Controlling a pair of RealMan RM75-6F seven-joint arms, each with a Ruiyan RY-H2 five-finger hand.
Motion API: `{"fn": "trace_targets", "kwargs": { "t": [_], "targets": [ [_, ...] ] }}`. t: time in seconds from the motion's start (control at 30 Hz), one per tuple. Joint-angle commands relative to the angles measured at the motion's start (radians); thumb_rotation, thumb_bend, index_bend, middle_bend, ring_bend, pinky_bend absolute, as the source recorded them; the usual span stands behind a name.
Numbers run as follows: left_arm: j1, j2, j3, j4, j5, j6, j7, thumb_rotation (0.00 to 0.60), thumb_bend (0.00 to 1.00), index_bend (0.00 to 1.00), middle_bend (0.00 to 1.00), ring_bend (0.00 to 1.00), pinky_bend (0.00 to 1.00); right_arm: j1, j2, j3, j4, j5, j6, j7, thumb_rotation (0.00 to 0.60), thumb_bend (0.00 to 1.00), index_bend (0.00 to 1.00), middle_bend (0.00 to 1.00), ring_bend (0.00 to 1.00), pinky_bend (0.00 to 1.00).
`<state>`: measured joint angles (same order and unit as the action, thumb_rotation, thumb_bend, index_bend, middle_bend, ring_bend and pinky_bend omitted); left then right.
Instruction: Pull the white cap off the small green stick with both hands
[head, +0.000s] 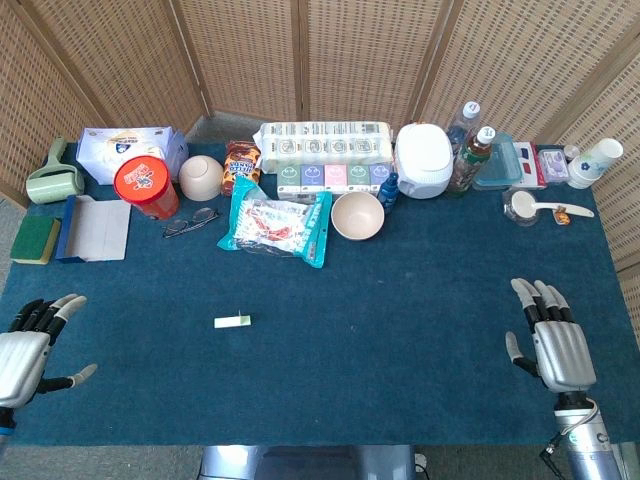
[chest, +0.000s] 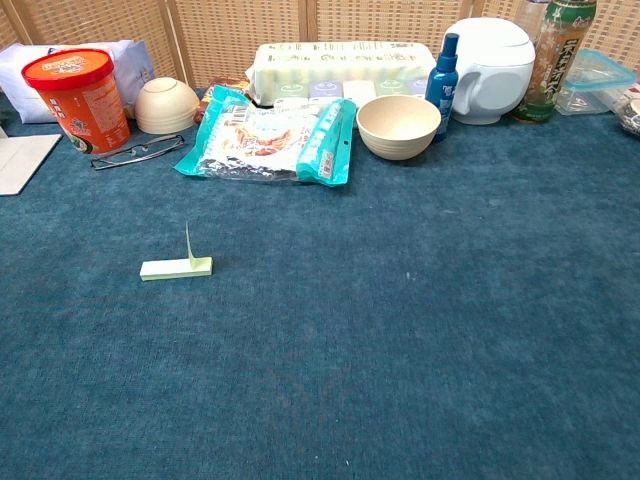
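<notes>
The small green pad of sticky notes lies flat on the blue table cloth, left of centre; the chest view shows the same pad (chest: 176, 268) with a thin tab standing up from it. Whether it has a cap is hard to tell at this size. My left hand (head: 30, 345) hovers near the table's left front edge, fingers spread, holding nothing, well left of the pad. My right hand (head: 550, 335) hovers at the right front, fingers extended and apart, empty, far from the pad. Neither hand appears in the chest view.
Along the back stand a red cup (head: 146, 185), two bowls (head: 357, 214), a teal snack bag (head: 277, 226), glasses (head: 190, 222), a tissue pack (head: 325, 142), a white cooker (head: 423, 160), bottles (head: 470, 155) and a notebook (head: 95, 229).
</notes>
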<state>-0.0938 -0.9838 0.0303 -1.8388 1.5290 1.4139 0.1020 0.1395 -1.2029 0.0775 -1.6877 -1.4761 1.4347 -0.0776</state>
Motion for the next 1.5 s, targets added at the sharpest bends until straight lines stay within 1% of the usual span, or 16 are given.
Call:
{"fn": "trace_targets", "kwargs": {
  "t": [0.03,0.37,0.57,0.63,0.77,0.8,0.83,0.87,0.93,1.03,1.1,1.17,1.23,1.27,1.37,1.5],
  "targets": [
    [-0.003,0.002,-0.002,-0.003,-0.002,-0.005,0.004,0.498,0.13,0.12,0.15,0.15,0.07,0.003,-0.004,0.002,0.003,-0.002,-0.001,0.001,0.6,0.49,0.0,0.04,0.0,0.0],
    [-0.022,0.02,-0.009,-0.018,-0.004,-0.029,-0.001,0.496,0.13,0.12,0.16,0.15,0.07,-0.002,-0.014,0.0,0.021,-0.015,0.015,0.022,0.6,0.49,0.0,0.04,0.0,0.0],
    [-0.073,0.043,-0.034,-0.038,-0.003,-0.082,-0.001,0.504,0.13,0.13,0.18,0.18,0.08,-0.009,-0.014,0.0,0.026,-0.009,0.019,0.035,0.6,0.49,0.0,0.04,0.0,0.0],
    [-0.101,0.053,-0.046,-0.05,-0.002,-0.114,0.003,0.539,0.13,0.13,0.24,0.22,0.16,-0.009,-0.014,0.0,0.028,-0.007,0.016,0.037,0.6,0.49,0.0,0.04,0.0,0.0],
    [-0.177,0.066,-0.08,-0.075,-0.016,-0.201,0.013,0.593,0.13,0.14,0.38,0.39,0.35,-0.008,-0.016,0.0,0.032,-0.005,0.012,0.041,0.6,0.49,0.0,0.04,0.0,0.0],
    [-0.192,0.068,-0.087,-0.08,-0.023,-0.221,0.016,0.599,0.13,0.14,0.44,0.46,0.43,-0.008,-0.016,0.0,0.033,-0.004,0.012,0.042,0.6,0.49,0.0,0.04,0.0,0.0],
    [-0.217,0.07,-0.099,-0.087,-0.033,-0.249,0.025,0.6,0.13,0.14,0.51,0.55,0.51,-0.008,-0.018,0.001,0.034,-0.004,0.012,0.045,0.6,0.49,0.0,0.04,0.0,0.0],
    [-0.241,0.066,-0.112,-0.092,-0.043,-0.272,0.033,0.6,0.13,0.14,0.57,0.62,0.57,-0.008,-0.019,0.001,0.036,-0.004,0.012,0.046,0.6,0.49,0.0,0.04,0.0,0.0],
    [-0.278,0.049,-0.135,-0.095,-0.068,-0.307,0.046,0.6,0.13,0.14,0.72,0.78,0.72,-0.007,-0.022,0.002,0.04,-0.002,0.011,0.048,0.6,0.49,0.0,0.04,0.0,0.0],
    [-0.338,0.017,-0.164,-0.095,-0.11,-0.373,0.065,0.6,0.14,0.15,0.84,0.87,0.88,-0.005,-0.027,0.002,0.046,0.005,0.003,0.052,0.6,0.49,0.0,0.04,0.0,0.0],
    [-0.377,0.0,-0.178,-0.089,-0.135,-0.415,0.098,0.6,0.14,0.16,0.89,0.91,0.95,-0.003,-0.031,0.005,0.051,0.008,-0.001,0.053,0.6,0.49,0.0,0.04,0.0,0.0],
    [-0.413,-0.014,-0.187,-0.087,-0.149,-0.452,0.137,0.6,0.18,0.18,0.92,0.93,0.99,-0.001,-0.035,0.007,0.054,0.01,-0.001,0.057,0.6,0.49,0.0,0.04,0.0,0.0],
    [-0.446,-0.028,-0.195,-0.086,-0.166,-0.484,0.177,0.6,0.24,0.22,0.95,0.95,1.0,0.0,-0.038,0.009,0.058,0.012,-0.003,0.06,0.6,0.49,0.0,0.04,0.0,0.0],
    [-0.465,-0.037,-0.2,-0.086,-0.185,-0.502,0.204,0.6,0.25,0.24,0.95,0.96,1.0,0.001,-0.041,0.01,0.06,0.014,-0.004,0.062,0.6,0.49,0.0,0.04,0.0,0.0],
    [-0.503,-0.061,-0.207,-0.088,-0.24,-0.529,0.271,0.6,0.26,0.31,0.98,0.98,1.0,0.003,-0.045,0.011,0.066,0.016,-0.01,0.068,0.6,0.49,0.0,0.04,0.0,0.0],
    [-0.531,-0.097,-0.201,-0.091,-0.315,-0.53,0.353,0.6,0.26,0.39,1.0,1.0,1.0,0.004,-0.049,0.013,0.073,0.015,-0.01,0.078,0.6,0.49,0.0,0.04,0.0,0.0]
  ]
}}
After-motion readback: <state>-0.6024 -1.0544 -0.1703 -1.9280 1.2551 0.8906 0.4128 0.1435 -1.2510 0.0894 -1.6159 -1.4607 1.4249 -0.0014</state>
